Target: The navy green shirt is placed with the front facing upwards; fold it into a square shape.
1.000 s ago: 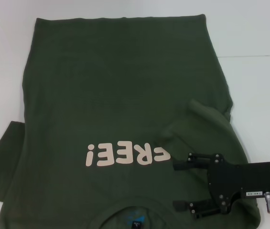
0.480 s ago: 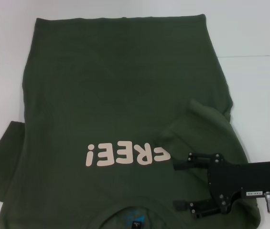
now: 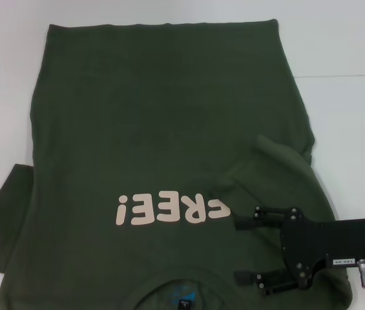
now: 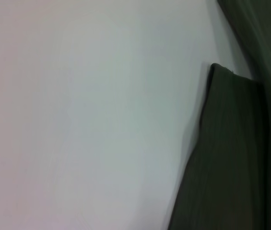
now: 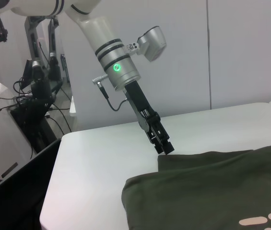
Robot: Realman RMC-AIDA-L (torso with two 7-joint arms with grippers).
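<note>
So we've got the navy green shirt [image 3: 163,129] lying front-up on the white table [image 3: 350,39], collar at the near edge and hem toward the far edge, so the pale "FREE!" lettering [image 3: 171,208] reads upside down to us. The right sleeve is already flipped in over the chest, covering part of the F. The left sleeve is out flat toward the table's left edge. Small blue neck label [image 3: 181,292] showing.

You see a white tabletop [image 3: 350,45] with a thin seam across its far right side. Beyond its edge, black stands and tangled cables [image 5: 34,91] sit before grey wall panels [image 5: 241,48].
</note>
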